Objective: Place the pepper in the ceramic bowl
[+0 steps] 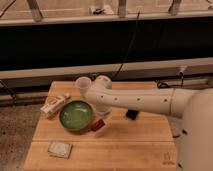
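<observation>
The ceramic bowl point(75, 116), green and glossy, sits on the left half of the wooden table point(125, 147). My white arm reaches in from the right, across the table's middle. My gripper point(98, 125) is at the bowl's right rim, some way above the tabletop, shut on the dark red pepper point(95, 126). The pepper's end pokes out by the rim, outside the bowl. The arm hides most of the gripper.
A clear cup point(82, 85) stands behind the bowl. A black phone point(131, 114) lies in front of the arm. A light snack box point(54, 105) lies left of the bowl, and a small flat packet point(60, 149) lies near the front left corner.
</observation>
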Available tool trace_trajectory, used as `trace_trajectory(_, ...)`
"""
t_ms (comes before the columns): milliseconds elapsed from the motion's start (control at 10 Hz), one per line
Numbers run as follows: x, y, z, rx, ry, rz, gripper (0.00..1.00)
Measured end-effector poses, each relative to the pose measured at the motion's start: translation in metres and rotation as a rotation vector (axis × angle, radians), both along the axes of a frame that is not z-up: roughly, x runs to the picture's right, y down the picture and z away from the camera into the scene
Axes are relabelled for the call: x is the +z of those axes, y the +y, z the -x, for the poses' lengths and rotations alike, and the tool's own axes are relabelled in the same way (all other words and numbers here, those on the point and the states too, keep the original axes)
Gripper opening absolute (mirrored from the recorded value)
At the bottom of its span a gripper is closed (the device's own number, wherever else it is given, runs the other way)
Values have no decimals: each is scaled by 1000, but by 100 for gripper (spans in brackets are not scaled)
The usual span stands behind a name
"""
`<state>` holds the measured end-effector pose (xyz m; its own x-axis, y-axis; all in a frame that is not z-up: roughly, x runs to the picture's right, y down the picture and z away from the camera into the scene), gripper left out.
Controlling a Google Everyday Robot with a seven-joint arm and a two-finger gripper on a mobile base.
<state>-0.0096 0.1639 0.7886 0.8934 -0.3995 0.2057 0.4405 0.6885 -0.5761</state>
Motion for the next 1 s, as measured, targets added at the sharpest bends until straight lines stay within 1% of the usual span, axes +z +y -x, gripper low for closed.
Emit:
trace_trajectory(300,5,-13,28,-41,-4,-11,2)
trace_trajectory(500,10,-19,41,-65,-5,-17,2)
trace_trajectory(700,13,-23,63,-89,-18,-14,2)
trace_trajectory(1000,18,-31,70,-103,-26,-19,2)
